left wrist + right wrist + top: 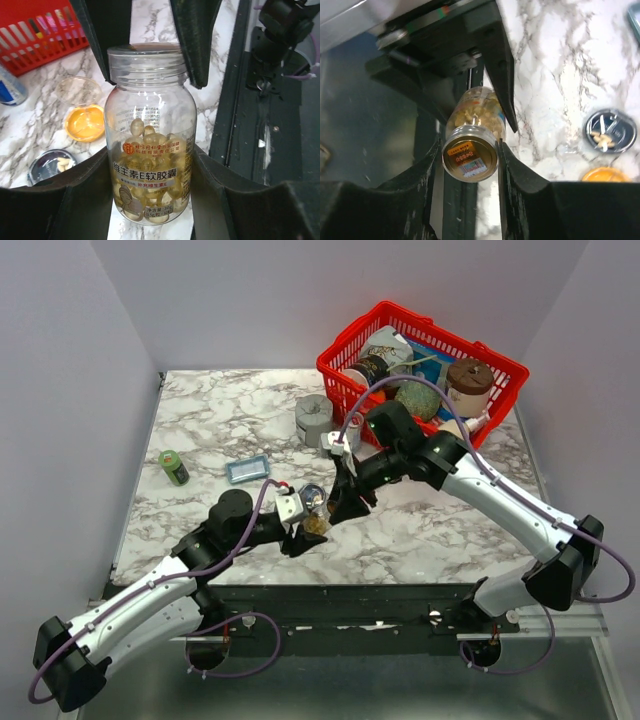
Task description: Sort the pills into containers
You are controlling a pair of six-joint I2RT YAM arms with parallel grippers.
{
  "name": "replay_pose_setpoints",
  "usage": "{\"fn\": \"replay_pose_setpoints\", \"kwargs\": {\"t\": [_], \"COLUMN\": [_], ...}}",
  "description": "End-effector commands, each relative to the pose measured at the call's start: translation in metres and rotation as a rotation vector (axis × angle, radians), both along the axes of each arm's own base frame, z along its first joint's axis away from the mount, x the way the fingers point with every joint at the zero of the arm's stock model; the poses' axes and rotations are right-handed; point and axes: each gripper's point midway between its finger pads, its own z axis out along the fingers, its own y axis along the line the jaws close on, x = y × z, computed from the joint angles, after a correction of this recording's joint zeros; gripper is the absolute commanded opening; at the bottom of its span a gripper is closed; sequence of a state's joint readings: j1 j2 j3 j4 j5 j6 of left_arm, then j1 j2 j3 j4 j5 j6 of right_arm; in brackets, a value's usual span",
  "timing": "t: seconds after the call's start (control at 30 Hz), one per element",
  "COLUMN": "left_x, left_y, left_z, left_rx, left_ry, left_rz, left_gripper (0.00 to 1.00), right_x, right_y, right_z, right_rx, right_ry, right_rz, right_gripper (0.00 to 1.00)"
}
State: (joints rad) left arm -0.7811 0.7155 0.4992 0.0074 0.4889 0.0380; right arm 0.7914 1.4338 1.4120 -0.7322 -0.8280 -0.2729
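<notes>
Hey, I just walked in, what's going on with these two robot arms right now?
Both arms are handling one clear pill bottle. The left end effector grips its body, which holds yellow softgels, while the right end effector is closed on the cap, apparently to unscrew it. Nearby on the table, the silvery dish holds a few pale pills and the orange dish looks empty.

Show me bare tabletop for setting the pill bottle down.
Bare marble: back left, behind green bottle, left of grey cylinder; also near edge, beside the right arm. Crowded: centre, left end effector and right end effector gripping pill bottle by the orange dish.
</notes>
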Motion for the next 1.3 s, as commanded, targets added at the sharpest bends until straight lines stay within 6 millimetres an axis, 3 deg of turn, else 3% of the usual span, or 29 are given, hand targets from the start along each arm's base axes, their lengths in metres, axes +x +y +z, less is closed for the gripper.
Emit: {"fn": "replay_pose_setpoints", "kwargs": {"t": [0.0,0.1,0.2,0.3,0.33,0.43,0.53,0.63,0.77,1.1,1.2,1.27], "left_x": [-0.02,-0.026,-0.026,-0.024,-0.024,-0.019,-0.014,-0.007,0.001,0.007,0.008,0.009], "left_y": [-0.009,-0.01,-0.01,-0.01,-0.01,-0.008,-0.006,-0.004,-0.004,-0.004,-0.004,-0.004], "left_z": [0.018,0.017,0.016,0.014,0.015,0.015,0.016,0.018,0.02,0.024,0.024,0.024], "left_rx": [-0.026,-0.037,-0.038,-0.043,-0.045,-0.042,-0.036,-0.04,-0.055,-0.067,-0.065,-0.062], "left_ry": [-0.055,-0.047,-0.044,-0.043,-0.046,-0.049,-0.048,-0.041,-0.023,-0.003,-0.006,-0.003], "left_rz": [-0.147,-0.183,-0.182,-0.169,-0.164,-0.135,-0.097,-0.05,0.002,0.037,0.041,0.043], "left_gripper": [0.0,0.0,0.0,0.0,0.0,0.0,0.0,0.0,0.0,0.0,0.0,0.0], "right_x": [-0.051,-0.04,-0.03,-0.027,-0.025,-0.017,-0.011,-0.004,-0.003,0.016,0.02,0.017], "right_y": [-0.007,-0.003,0.001,0.003,0.006,0.005,0.0,-0.003,-0.007,-0.003,0.0,0.002], "right_z": [0.009,0.008,0.008,0.014,0.015,0.023,0.038,0.049,0.05,0.008,0.004,0.006], "right_rx": [0.172,0.238,0.196,0.195,0.188,0.129,0.102,0.085,0.048,-0.055,-0.064,-0.058], "right_ry": [-0.214,-0.462,-0.484,-0.469,-0.42,-0.332,-0.243,-0.14,-0.018,0.041,0.048,0.054], "right_rz": [0.472,0.529,0.537,0.482,0.429,0.288,0.142,-0.035,-0.169,-0.272,-0.278,-0.264], "right_gripper": [0.04,0.04,0.07,0.41,0.6,0.86,0.98,1.0,1.0,0.96,0.94,0.83]}}
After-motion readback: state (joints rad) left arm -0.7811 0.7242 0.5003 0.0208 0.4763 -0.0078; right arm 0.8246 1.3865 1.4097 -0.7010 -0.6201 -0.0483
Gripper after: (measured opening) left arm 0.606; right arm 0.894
